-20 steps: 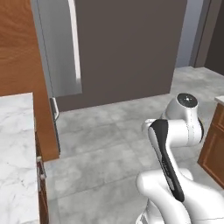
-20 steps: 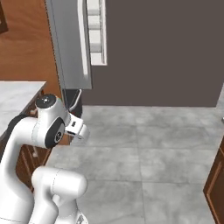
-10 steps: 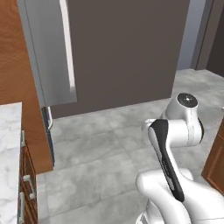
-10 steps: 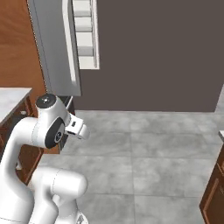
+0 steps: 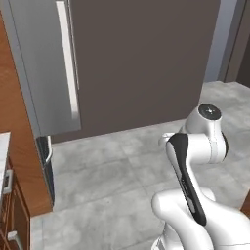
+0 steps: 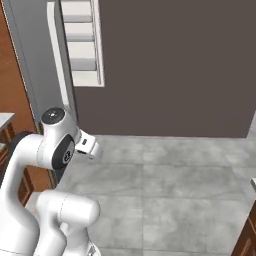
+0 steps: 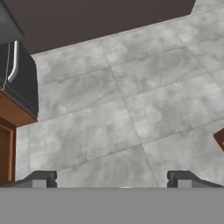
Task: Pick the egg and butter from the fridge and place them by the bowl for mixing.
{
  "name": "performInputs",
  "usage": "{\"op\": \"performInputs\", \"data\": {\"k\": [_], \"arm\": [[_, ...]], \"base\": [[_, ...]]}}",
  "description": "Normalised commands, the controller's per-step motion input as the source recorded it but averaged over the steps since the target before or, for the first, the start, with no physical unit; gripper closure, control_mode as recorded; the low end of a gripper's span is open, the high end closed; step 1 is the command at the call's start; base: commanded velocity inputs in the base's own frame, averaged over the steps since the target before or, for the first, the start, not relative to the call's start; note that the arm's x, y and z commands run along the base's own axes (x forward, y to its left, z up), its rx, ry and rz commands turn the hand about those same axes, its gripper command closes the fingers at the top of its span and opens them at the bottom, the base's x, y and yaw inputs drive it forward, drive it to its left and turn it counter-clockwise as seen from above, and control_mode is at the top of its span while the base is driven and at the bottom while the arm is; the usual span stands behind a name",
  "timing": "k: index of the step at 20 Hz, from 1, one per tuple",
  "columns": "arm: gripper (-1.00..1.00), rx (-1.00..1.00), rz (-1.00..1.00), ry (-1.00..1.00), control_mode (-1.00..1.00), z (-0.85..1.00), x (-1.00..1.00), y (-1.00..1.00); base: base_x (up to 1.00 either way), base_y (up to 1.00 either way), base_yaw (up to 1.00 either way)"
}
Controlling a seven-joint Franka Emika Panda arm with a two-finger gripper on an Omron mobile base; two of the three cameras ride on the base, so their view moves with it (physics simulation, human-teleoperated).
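The fridge (image 5: 44,73) stands at the upper left of the left base view, a tall grey steel front with a long pale handle (image 5: 67,58). White inner shelves (image 6: 82,45) of the fridge (image 6: 32,60) show beside a grey edge in the right base view. My arm is folded close over the base. In the hand view my gripper (image 7: 113,179) is open, its fingertips (image 7: 43,178) far apart with bare floor between them. The egg, the butter and the bowl are out of view.
A wide dark brown panel (image 5: 146,58) runs to the right of the fridge. Wooden cabinets (image 5: 14,146) with drawers (image 5: 10,210) stand at the left. A dark low front with a curved handle (image 7: 13,61) sits beside them. Grey floor tiles (image 7: 122,109) stretch ahead.
The whole picture has shifted: the base has driven, so the fridge looks nearer and the marble counter has slid off to the left. The arm keeps its pose and the gripper stays open.
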Motion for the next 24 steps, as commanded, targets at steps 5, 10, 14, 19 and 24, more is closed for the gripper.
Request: {"op": "performInputs", "data": {"k": [5,10,14,19,24], "arm": [[-1.0,0.0,0.0,0.0,1.0,0.0,0.0,0.0],[-1.0,0.0,0.0,0.0,1.0,0.0,0.0,0.0],[-1.0,0.0,0.0,0.0,1.0,0.0,0.0,0.0],[-1.0,0.0,0.0,0.0,1.0,0.0,0.0,0.0],[-1.0,0.0,0.0,0.0,1.0,0.0,0.0,0.0]], "base": [[0.86,-0.27,0.07],[0.83,-0.29,0.11],[0.73,-0.42,0.13],[0.61,-0.47,-0.01],[0.46,-0.31,-0.2]]}}
